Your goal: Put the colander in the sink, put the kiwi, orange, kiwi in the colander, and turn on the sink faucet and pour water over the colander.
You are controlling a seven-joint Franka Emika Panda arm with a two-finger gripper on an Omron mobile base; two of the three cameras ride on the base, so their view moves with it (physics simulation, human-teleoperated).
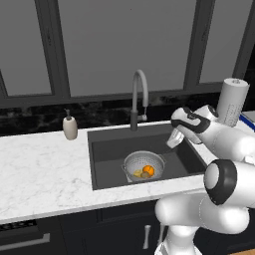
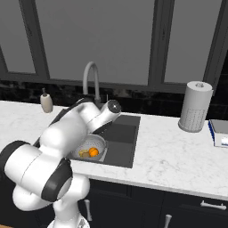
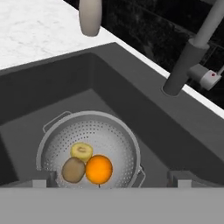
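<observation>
The silver colander (image 3: 113, 135) sits on the floor of the dark grey sink (image 3: 144, 118). It holds the orange (image 3: 99, 169), a brown kiwi (image 3: 73, 169) and a paler yellow-green kiwi (image 3: 81, 151), all touching. My gripper (image 3: 111, 181) hovers above the sink's right side, open, its fingertips (image 3: 43, 180) wide apart and holding nothing. From the left base camera the gripper (image 1: 172, 143) hangs right of the colander (image 1: 143, 162), below the grey gooseneck faucet (image 1: 140, 94). The faucet's side lever (image 3: 206, 78) sticks out from its darker base. No water is running.
A beige soap pump bottle (image 1: 70, 127) stands on the white marble counter (image 1: 45, 169) left of the sink. A paper towel roll (image 2: 194, 107) and a blue-edged item (image 2: 218, 132) sit on the counter to the right. Dark windows rise behind the faucet.
</observation>
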